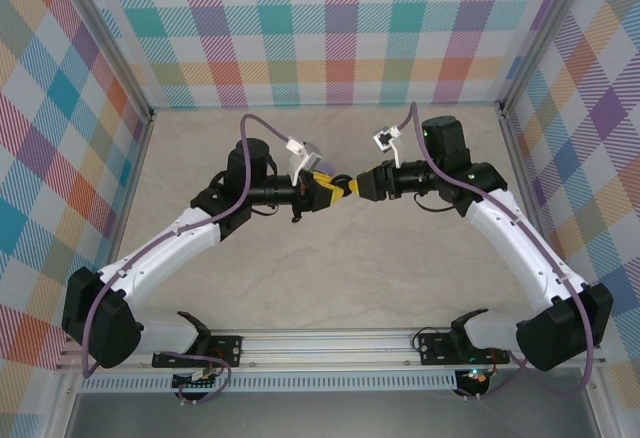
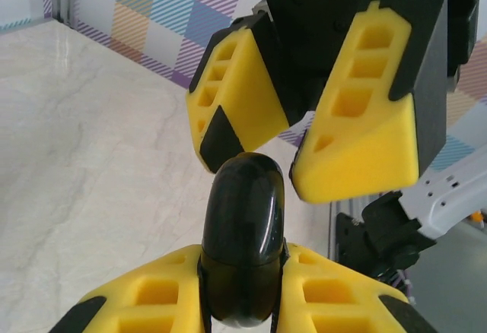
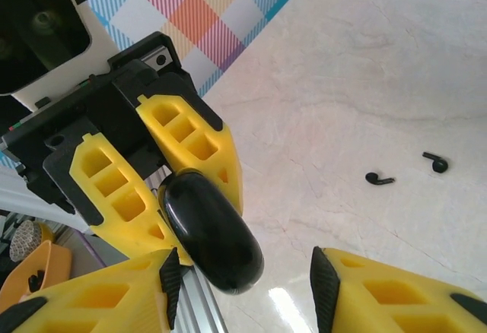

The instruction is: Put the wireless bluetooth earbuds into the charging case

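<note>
Grip first: my left gripper [image 2: 243,268] is clamped tight on the lower half of the black case [image 2: 243,211] and holds it up in the air, rounded end pointing at the other arm. My right gripper [image 3: 245,280] faces it nose to nose with its jaws parted. One finger sits just beside the case's free end and the other stands well apart from it, so it has hold of nothing. I read the pose as a two-armed job: one arm steadies the body so the other can work the lid, since the case looks closed and nothing goes in until it opens. From above, the two meet in mid-air over the middle of the surface [image 1: 330,288]. Further out, a black earbud [image 3: 379,179] and a second earbud [image 3: 436,163] lie loose on the surface, near each other and well apart from the case. They sit in the open, easy to pick once the case is ready. I judge the task barely begun.
</note>
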Motion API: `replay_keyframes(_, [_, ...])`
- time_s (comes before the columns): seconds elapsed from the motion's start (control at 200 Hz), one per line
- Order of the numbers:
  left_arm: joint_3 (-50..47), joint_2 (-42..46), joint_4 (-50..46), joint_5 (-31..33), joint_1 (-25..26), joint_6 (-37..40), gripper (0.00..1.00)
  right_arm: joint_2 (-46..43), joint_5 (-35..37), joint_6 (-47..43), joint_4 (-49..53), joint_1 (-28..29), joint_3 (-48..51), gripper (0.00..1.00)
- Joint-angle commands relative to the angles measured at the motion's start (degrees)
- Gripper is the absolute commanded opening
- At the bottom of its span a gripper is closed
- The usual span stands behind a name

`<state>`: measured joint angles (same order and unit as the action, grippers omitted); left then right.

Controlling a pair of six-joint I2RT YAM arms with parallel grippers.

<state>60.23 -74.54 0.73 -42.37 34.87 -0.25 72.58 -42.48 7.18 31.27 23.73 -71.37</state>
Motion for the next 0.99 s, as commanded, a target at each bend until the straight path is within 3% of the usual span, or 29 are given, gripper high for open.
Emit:
replay_keyframes(0.0, [0.23,1.73,1.95,-0.62,0.67,6.34,0.16,-0.95,0.76,-1.59,1.7,0.4,-1.97,0.51])
replay_keyframes(0.26, [0.11,1.75,1.99,-0.91,0.72,5.75,0.16,-0.48,-0.19,-2.57,2.5,1.26,-2.44,0.52])
replay_keyframes(0.71, [0.7,1.02,0.26,-2.93,0.83,6.84,0.16,-0.24,10.43,-0.02,1.34,1.65,-3.56,0.52])
replay_keyframes(0.99, [0.52,1.16,-0.3,-2.52,0.9,6.7,0.17,-0.31,11.93,0.9,0.46,1.63,-3.29,0.54])
